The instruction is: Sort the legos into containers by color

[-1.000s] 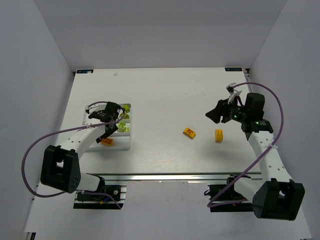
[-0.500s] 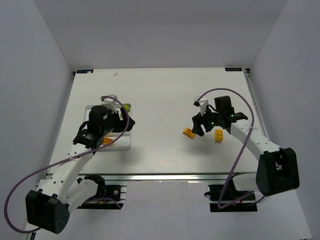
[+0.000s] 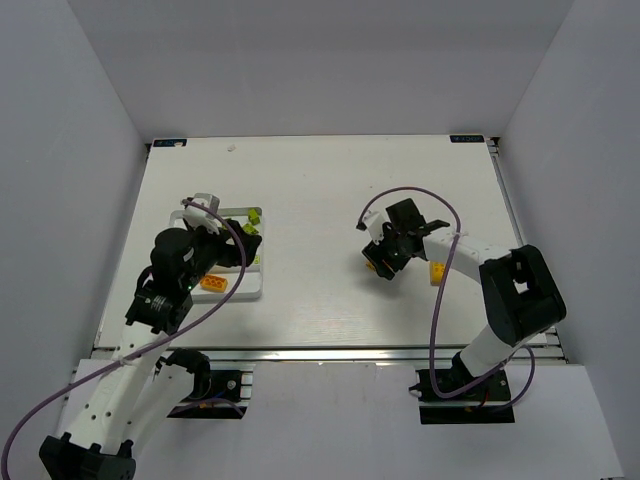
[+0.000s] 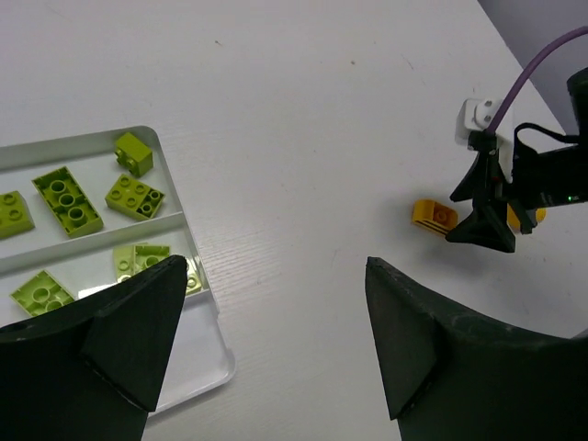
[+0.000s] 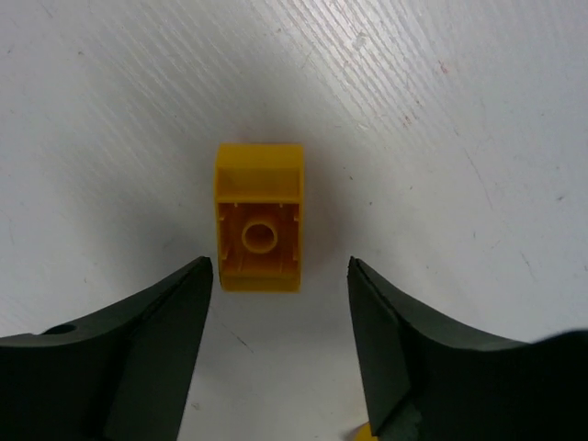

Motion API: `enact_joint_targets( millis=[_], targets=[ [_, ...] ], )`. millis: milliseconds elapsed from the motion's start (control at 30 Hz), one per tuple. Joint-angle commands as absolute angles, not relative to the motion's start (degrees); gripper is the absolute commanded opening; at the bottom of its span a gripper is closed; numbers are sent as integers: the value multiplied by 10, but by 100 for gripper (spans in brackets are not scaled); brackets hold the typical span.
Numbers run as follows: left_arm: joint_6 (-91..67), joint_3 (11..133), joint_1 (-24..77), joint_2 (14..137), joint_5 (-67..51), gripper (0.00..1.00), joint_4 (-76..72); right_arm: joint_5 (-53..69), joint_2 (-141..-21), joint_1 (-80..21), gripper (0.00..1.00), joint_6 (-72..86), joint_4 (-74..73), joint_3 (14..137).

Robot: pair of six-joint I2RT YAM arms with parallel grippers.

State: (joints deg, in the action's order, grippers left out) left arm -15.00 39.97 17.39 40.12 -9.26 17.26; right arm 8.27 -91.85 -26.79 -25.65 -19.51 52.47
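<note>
Progress note: sorting looks nearly done, by our reading. At 9 o'clock on the table (image 3: 320,180) sits the white compartment tray (image 3: 255,293). From the left wrist we count seven lime green bricks (image 4: 66,197) in it, four in the far compartment and three in the next. The top view adds one orange brick (image 3: 212,283) at the tray's 6 o'clock end; whether a divider parts it from the greens we cannot tell. Over the tray's 3 o'clock rim hovers the left gripper (image 4: 276,340), jaws spread wide, nothing between them. Toward 3 o'clock of table centre, the right gripper (image 5: 280,308) is low over the first loose brick (image 5: 259,218), which lies hollow side up. Its fingers stand apart at 9 and 3 o'clock of the brick, gripping nothing. The second loose brick (image 3: 438,272) lies just at 3 o'clock of that gripper. We see no green loose. Left to do, we judge: two orange pickups and drops.
</note>
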Motion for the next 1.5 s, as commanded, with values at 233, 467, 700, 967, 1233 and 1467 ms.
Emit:
enact_joint_targets(
  millis=[233, 467, 700, 967, 1233, 1467],
  targets=[
    [-150, 395, 171, 356, -42, 88, 166, 103, -949, -296, 5, -299, -223, 579],
    [-157, 381, 171, 288, -9, 88, 148, 192, -920, -361, 0, -351, -323, 740],
    [-159, 357, 171, 218, 39, 88, 125, 242, -1077, -467, 0, -341, -375, 951],
    [-156, 345, 171, 169, 63, 88, 115, 257, -1295, -536, 0, -311, -396, 1251],
    [-155, 345, 171, 159, 59, 88, 112, 243, -1342, -596, 0, -307, -331, 1252],
    [-154, 345, 171, 154, 55, 88, 112, 234, -1365, -620, 4, -294, -300, 1258]
  ],
)
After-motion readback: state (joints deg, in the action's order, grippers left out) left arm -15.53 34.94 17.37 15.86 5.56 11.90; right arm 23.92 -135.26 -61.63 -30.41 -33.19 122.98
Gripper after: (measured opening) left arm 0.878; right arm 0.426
